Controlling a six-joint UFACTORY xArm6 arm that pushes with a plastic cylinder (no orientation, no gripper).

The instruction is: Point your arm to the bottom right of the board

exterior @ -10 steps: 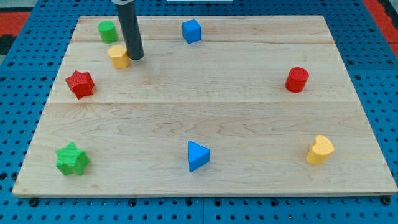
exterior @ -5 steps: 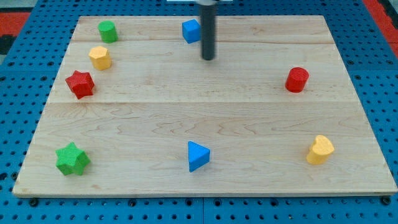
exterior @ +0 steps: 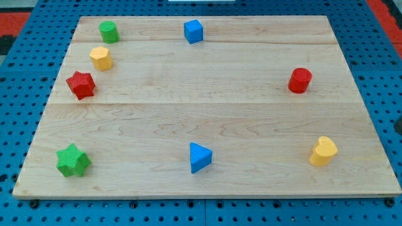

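My tip is only partly visible, so the end effector's state cannot be told. Best aim just below the yellow heart-shaped block [exterior: 323,150], without nudging it.

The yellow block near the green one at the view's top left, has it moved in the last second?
No. Before that, the yellow block shifted toward the view's left, away from the blue cube. My tip is only just in view now.

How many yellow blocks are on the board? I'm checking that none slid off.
2. One yellow block sits near the view's top left, between the green cylinder and the red star. The yellow heart sits at the bottom right. Nothing hides any others.
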